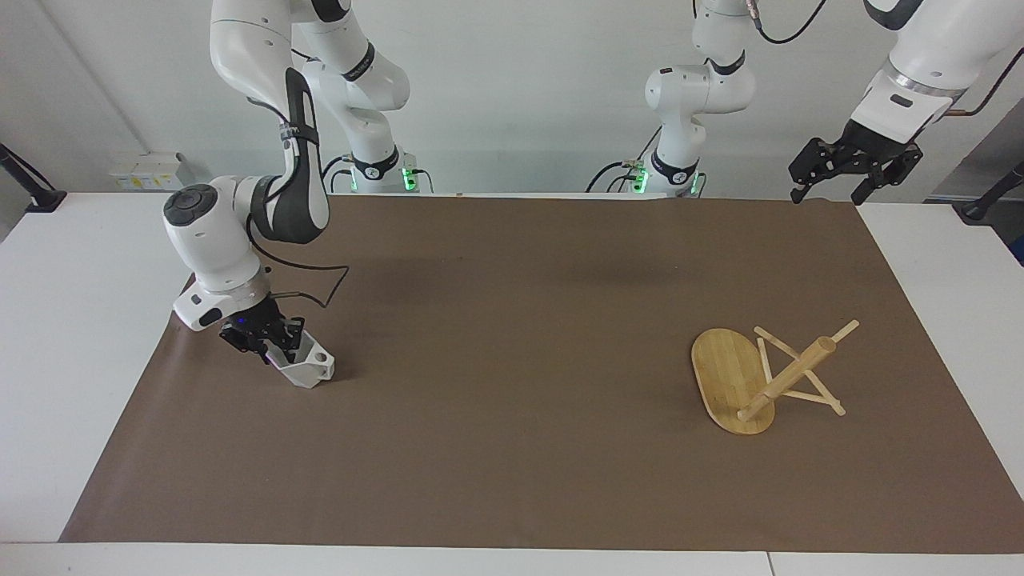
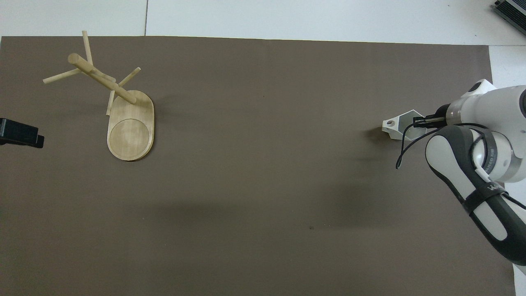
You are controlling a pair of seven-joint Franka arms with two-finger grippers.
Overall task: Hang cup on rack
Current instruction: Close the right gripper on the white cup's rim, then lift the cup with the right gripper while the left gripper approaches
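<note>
The small white faceted cup (image 1: 310,369) sits on the brown mat at the right arm's end of the table, its pierced handle pointing toward the table's middle. It also shows in the overhead view (image 2: 395,126). My right gripper (image 1: 270,344) is low over it and shut on the cup's wall, as the overhead view (image 2: 420,121) also shows. The bamboo rack (image 1: 726,378) stands upright at the left arm's end, with its base flat on the mat and its pegs in the air. My left gripper (image 1: 832,186) waits open, high over the mat's corner.
A brown mat (image 1: 512,336) covers most of the white table. Part of the left gripper (image 2: 18,133) shows at the overhead view's edge, beside the rack (image 2: 130,133). The arms' bases stand at the robots' edge of the table.
</note>
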